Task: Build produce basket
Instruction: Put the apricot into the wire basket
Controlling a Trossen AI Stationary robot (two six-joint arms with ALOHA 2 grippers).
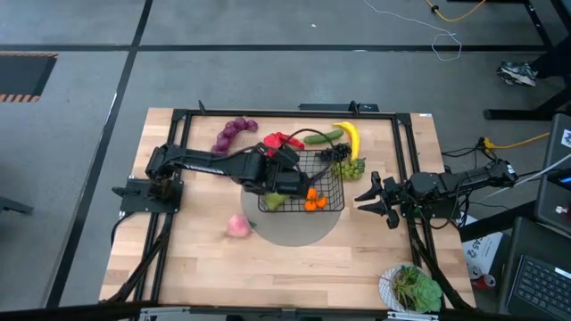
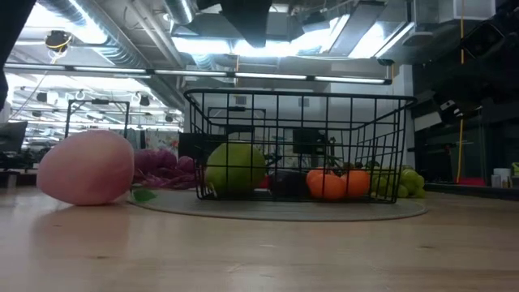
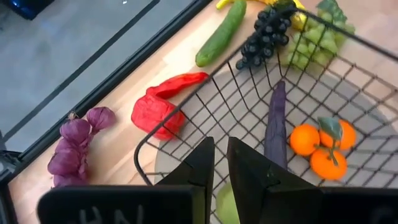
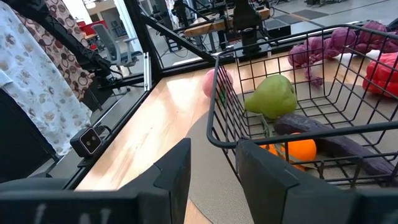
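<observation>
On the left side of the worktop [image 1: 196, 267] lies the purple grape string [image 1: 234, 134], near the far edge, and a pink peach [image 1: 237, 226] sits alone nearer the front, just outside the basket [image 1: 332, 198]. The left claw [image 3: 221, 163] hangs over the basket's left corner; its fingers show only a narrow gap, with nothing between them. Directly below it in the basket sits the green pear [image 4: 272, 96]. A dark eggplant [image 3: 275, 124] lies beside the pear, its long axis running toward the far wall of the basket, and three oranges [image 3: 323, 149] rest to its right.

Outside the far-left corner of the basket, touching the wire, lies the red pepper [image 3: 158, 109]. Further right along the far side come the cucumber [image 3: 221, 34], the banana [image 1: 351, 138], the dark grapes [image 3: 264, 34] and the green grapes [image 3: 320, 31], the last just outside the basket's right wall.

The right claw [image 4: 211, 168] waits at the right edge of the worktop, partly open and empty, facing the basket. A white bowl of greens [image 1: 410, 287] stands at the front right corner.

Judging by what is still outside, the peach lies forward and left of the left claw, and the left arm is clearly nearer to it than the right; the pepper is also within that arm's side.
</observation>
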